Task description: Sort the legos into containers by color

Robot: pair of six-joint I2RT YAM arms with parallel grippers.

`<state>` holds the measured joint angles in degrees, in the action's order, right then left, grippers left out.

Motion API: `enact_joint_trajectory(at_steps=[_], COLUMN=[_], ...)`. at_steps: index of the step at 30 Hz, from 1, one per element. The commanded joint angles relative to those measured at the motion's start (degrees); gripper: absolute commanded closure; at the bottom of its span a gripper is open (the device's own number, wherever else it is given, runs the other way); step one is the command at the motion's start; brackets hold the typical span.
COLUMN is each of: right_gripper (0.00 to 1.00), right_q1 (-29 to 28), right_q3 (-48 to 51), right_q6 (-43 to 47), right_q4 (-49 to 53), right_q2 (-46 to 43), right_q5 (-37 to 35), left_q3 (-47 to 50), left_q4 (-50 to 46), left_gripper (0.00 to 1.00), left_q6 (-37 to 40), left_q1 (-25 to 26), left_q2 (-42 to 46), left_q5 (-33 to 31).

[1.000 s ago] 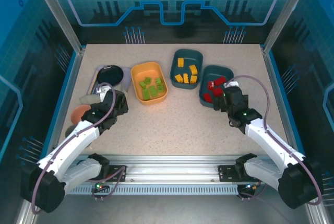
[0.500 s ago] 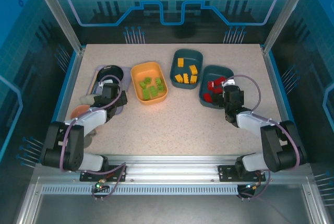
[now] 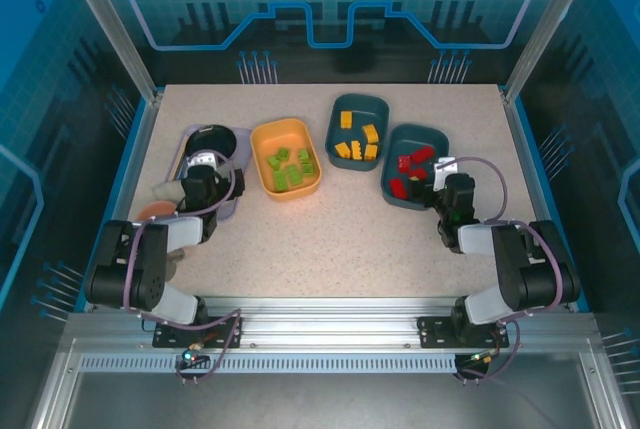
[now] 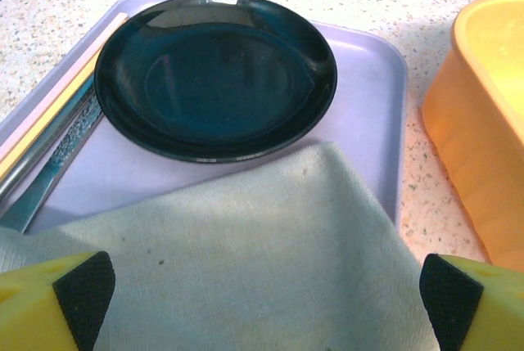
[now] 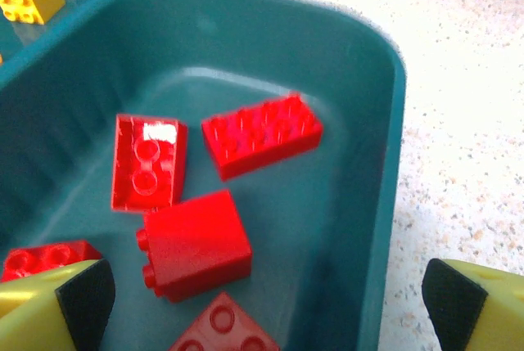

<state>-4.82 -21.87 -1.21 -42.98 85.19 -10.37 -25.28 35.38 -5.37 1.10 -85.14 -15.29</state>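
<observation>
Three containers stand in a row at the back. A yellow-orange bin (image 3: 262,139) holds green legos (image 3: 288,169). The middle teal bin (image 3: 385,109) holds yellow legos (image 3: 358,139). The right teal bin (image 3: 435,134) holds red legos (image 3: 408,171). My right gripper (image 3: 447,174) hovers open at that bin's near right edge. In the right wrist view the right gripper (image 5: 266,310) spans several red legos (image 5: 195,243) lying in the teal bin (image 5: 385,204), gripping none. My left gripper (image 3: 205,171) is open over the lavender tray, with nothing between its fingers (image 4: 82,298).
The lavender tray (image 4: 368,114) carries a black bowl (image 4: 214,73), cutlery at its left and a pale cloth (image 4: 237,253) under my left gripper. The yellow-orange bin (image 4: 483,146) stands just right of the tray. An orange plate (image 3: 155,214) lies at the near left.
Both arms have folded back toward their bases, so the grippers sit lower. The left gripper has swung over the lavender tray. Both stay open.
</observation>
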Motion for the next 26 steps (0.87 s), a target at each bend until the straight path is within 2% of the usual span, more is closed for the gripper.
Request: enact_joint_trajectory(at_steps=[1,26], right_gripper=[0.00,0.00], right_q1=[0.59,-0.03], right_q3=[-1.54,-1.76], right_q6=[0.03,0.52], right_q4=[-2.88,-2.81], right_q2=[1.01,1.03], right_q5=[0.11,-0.62], left_q3=[3.59,2.81], left_q4=[13.30,11.84], left_gripper=[0.01,0.01], left_q6=[1.89,2.22], left_q1=[-0.14,0.48], left_q2=[-1.51,-1.54], left_q5=[1.46,0.61])
